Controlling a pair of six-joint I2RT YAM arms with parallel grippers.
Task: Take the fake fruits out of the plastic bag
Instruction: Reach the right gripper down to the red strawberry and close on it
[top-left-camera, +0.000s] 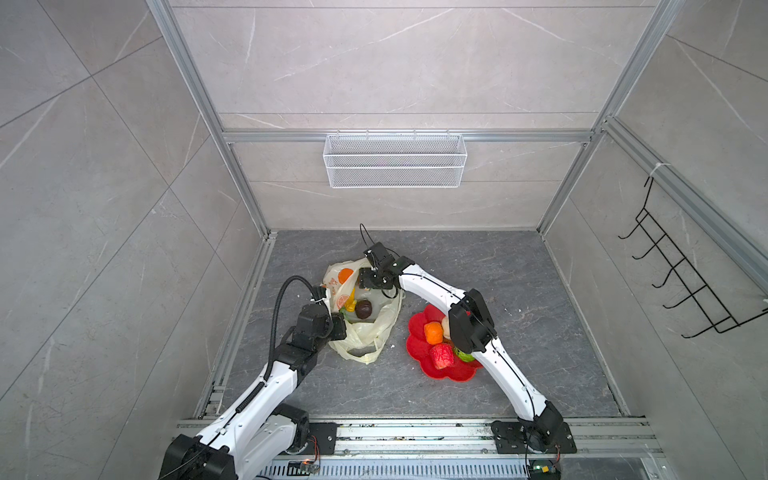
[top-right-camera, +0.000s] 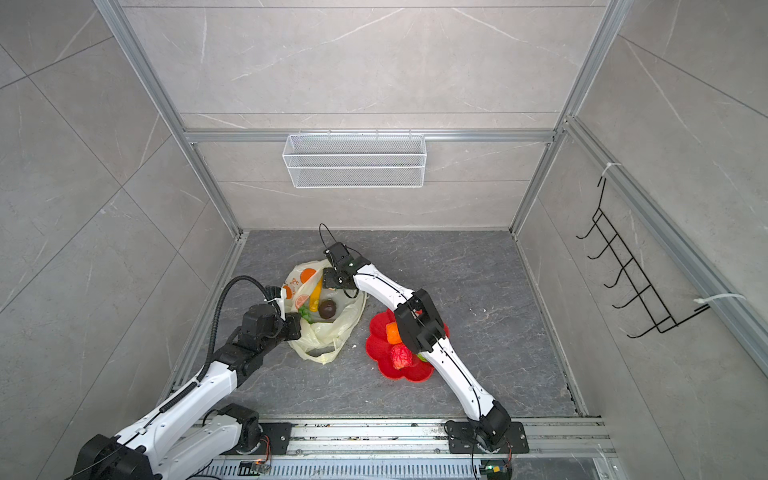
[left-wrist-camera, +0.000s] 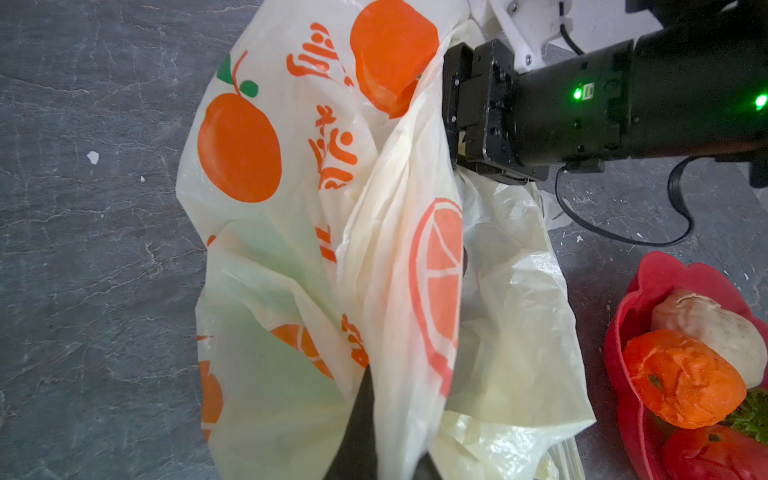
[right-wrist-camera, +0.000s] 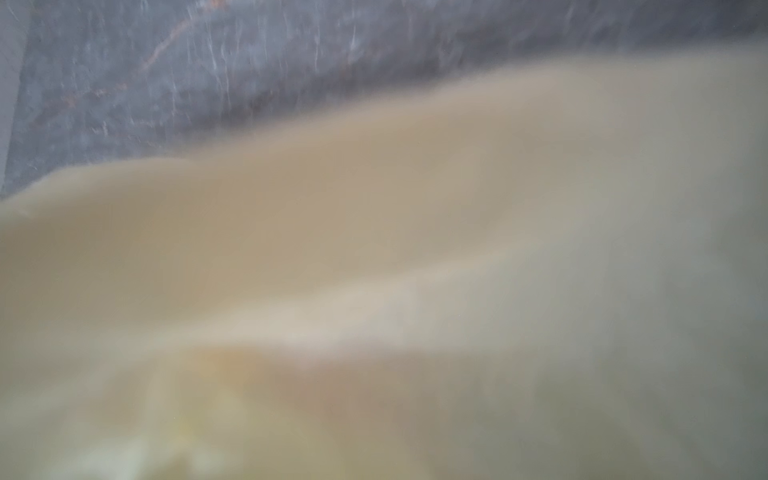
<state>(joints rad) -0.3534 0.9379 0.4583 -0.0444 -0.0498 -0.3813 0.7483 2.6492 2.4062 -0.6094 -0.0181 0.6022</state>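
The pale-yellow plastic bag (top-left-camera: 365, 336) (top-right-camera: 328, 334) lies on the dark floor with its mouth open upward. Inside it show a dark brown fruit (top-left-camera: 364, 308) (top-right-camera: 327, 308), a yellow banana (top-left-camera: 352, 297) and something green (top-right-camera: 304, 311). My left gripper (top-left-camera: 338, 322) (left-wrist-camera: 382, 436) is shut on the bag's near-left edge, with film pinched between its dark fingers (left-wrist-camera: 361, 415). My right gripper (top-left-camera: 369, 279) (left-wrist-camera: 469, 116) is at the bag's far rim, its jaws hidden behind the film. Blurred bag film (right-wrist-camera: 374, 291) fills the right wrist view. An orange (top-left-camera: 433, 332), a red bumpy fruit (top-left-camera: 441, 356) and a cream fruit (left-wrist-camera: 715, 328) lie outside the bag.
These three fruits sit in a red flower-shaped dish (top-left-camera: 415, 332) (left-wrist-camera: 623, 332) right of the bag, and my right arm's elbow (top-left-camera: 471, 320) hangs over it. A white wire basket (top-left-camera: 395, 160) hangs on the back wall. A black hook rack (top-left-camera: 681, 282) is on the right wall.
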